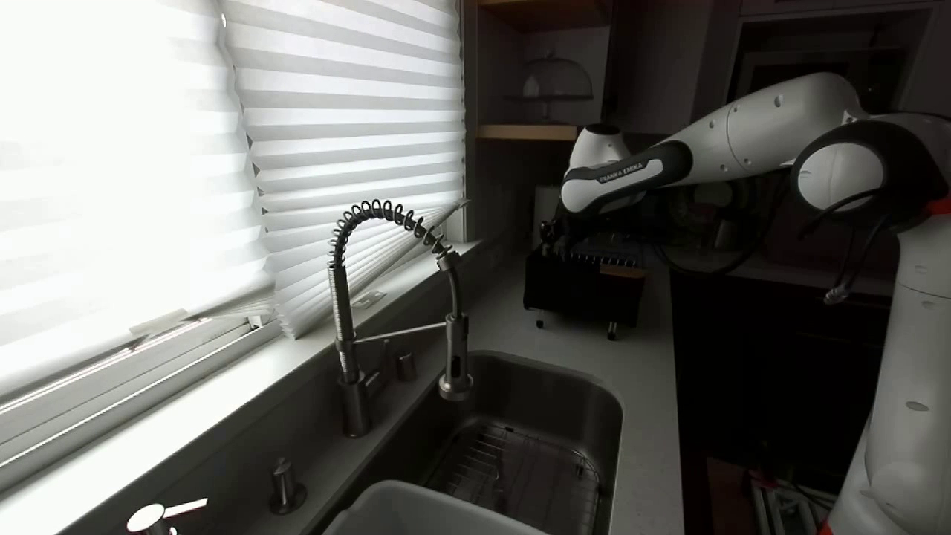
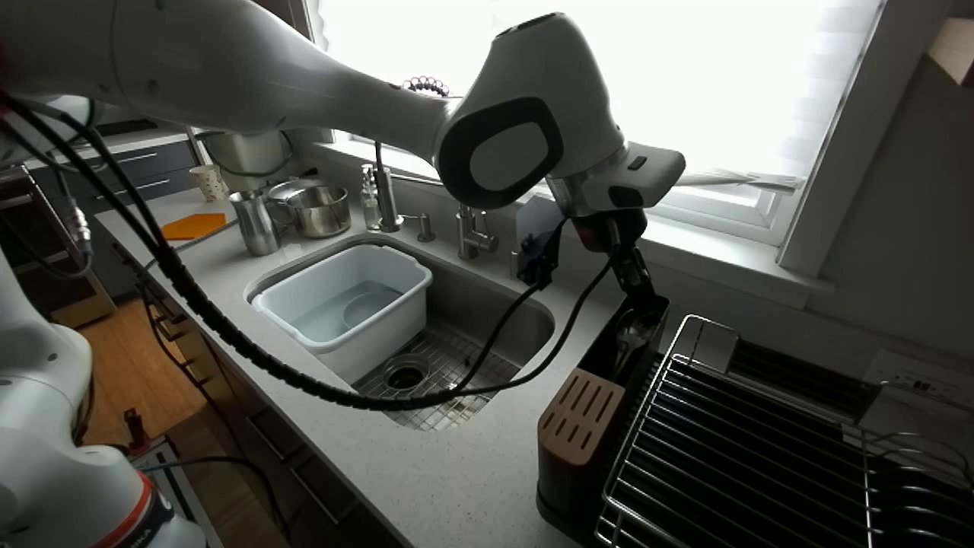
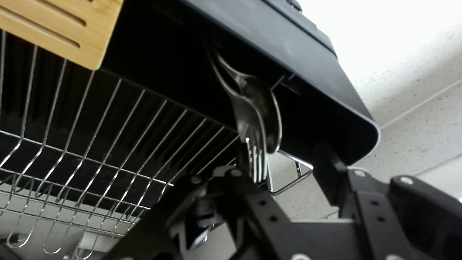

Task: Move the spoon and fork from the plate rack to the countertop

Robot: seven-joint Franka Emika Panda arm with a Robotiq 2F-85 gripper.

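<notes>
Hand (image 3: 284,160) agape, fork (image 3: 248,117) and spoon (image 3: 262,99) left of its midline in wrist view; better nudge left to centre both before pinching.

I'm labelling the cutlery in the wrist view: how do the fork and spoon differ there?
The fork ends in slim tines, while the spoon has a rounded bowl. The fork lies in front in this view, hiding part of the spoon behind it. The fork's tips reach lower in the picture than the end of the spoon's bowl. Both are silvery metal, with handles running into the plate rack's black utensil compartment.
</notes>
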